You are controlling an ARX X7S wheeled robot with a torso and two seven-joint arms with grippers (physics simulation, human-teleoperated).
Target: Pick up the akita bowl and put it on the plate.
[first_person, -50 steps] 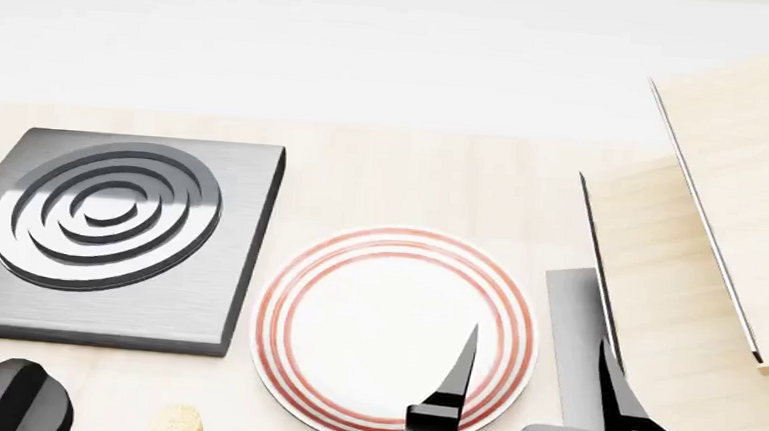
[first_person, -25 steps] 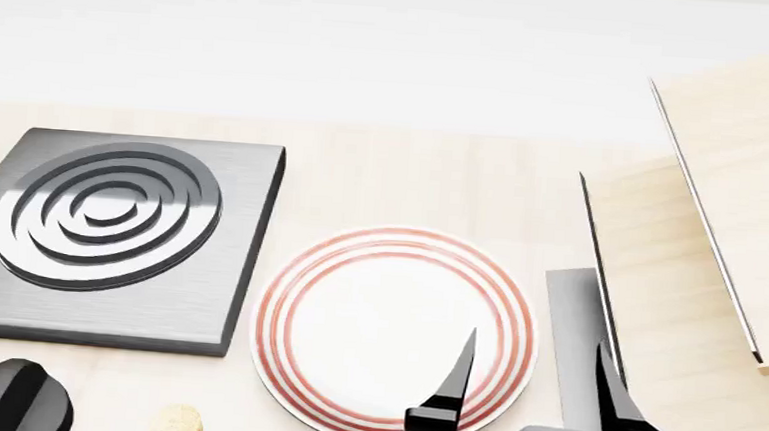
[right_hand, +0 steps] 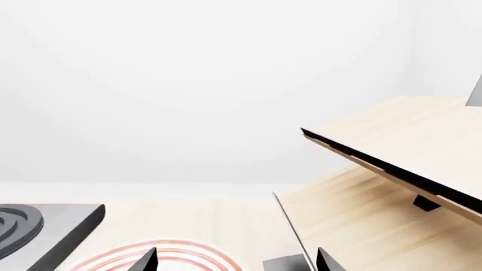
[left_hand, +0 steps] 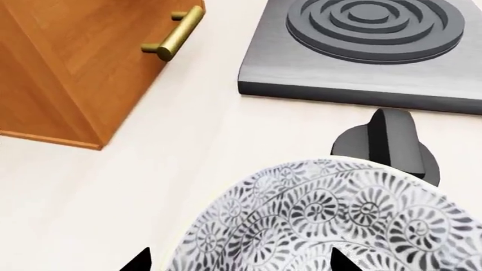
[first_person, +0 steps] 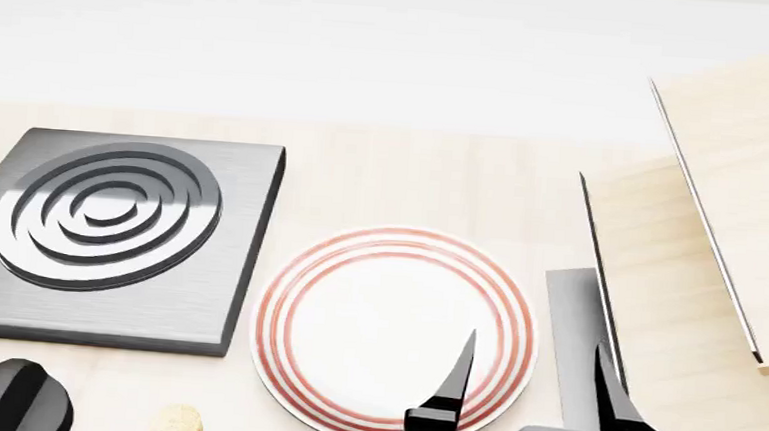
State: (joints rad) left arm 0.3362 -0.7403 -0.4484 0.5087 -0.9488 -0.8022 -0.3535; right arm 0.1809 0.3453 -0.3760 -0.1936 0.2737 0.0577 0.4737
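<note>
Our right pincer (first_person: 529, 380) hangs with its dark fingers spread wide and nothing between them, over the near edge of the flat white plate with thin red rings (first_person: 395, 334). Our left pincer (left_hand: 237, 261) shows only two fingertips either side of the deep grey-patterned ceramic akita bowl (left_hand: 331, 220); whether they touch it we cannot tell. Around them lie a pale wood counter (first_person: 401, 181), a square grey stove burner (first_person: 110, 234), a black knob (left_hand: 388, 141), light wooden panels (first_person: 716, 266) and a white wall (right_hand: 203, 84).

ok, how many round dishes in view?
2. The white red-ringed flat plate lies on the counter right of the grey square burner. The floral grey-patterned ceramic bowl shows only on the left wrist camera, near the black knob.
</note>
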